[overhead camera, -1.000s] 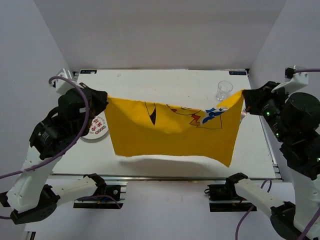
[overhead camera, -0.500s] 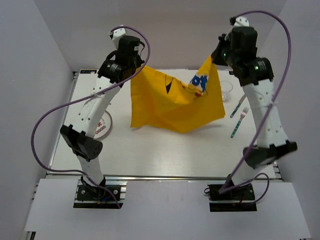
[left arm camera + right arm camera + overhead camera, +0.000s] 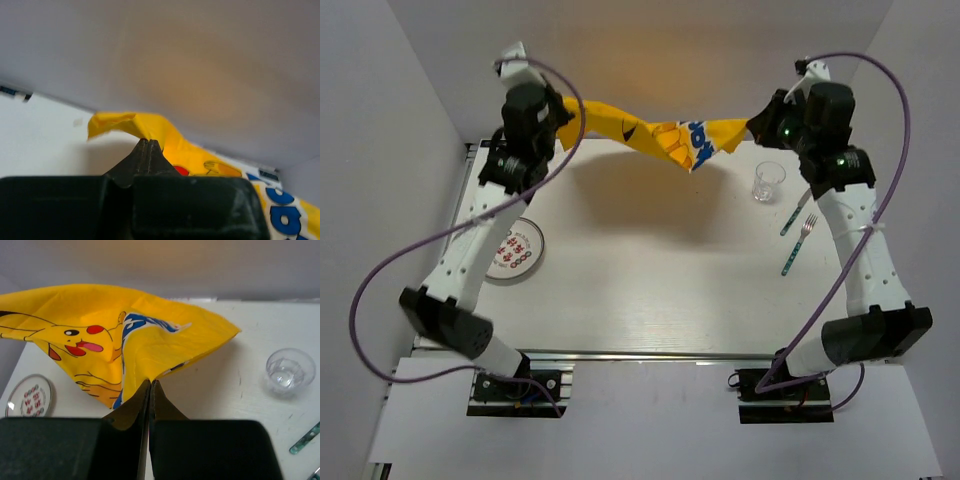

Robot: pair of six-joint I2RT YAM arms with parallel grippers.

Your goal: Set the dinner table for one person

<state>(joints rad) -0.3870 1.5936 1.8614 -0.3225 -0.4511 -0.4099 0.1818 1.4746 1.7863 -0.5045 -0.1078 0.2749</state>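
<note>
Pinching opposite corners of the yellow cloth (image 3: 660, 130) in left hand (image 3: 564, 110) and right hand (image 3: 757, 122), holding it aloft over the far side of the white tabletop (image 3: 650, 270), risking a sagging fold toppling the nearby glass (image 3: 768, 182).

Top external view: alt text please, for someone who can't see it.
Two robot arms hold a yellow Pikachu-print cloth stretched in the air above the far edge of a white rectangular tabletop, the left gripper and right gripper each pinching an end. A round patterned plate lies at left; a clear plastic cup and teal-handled fork at right.
</note>
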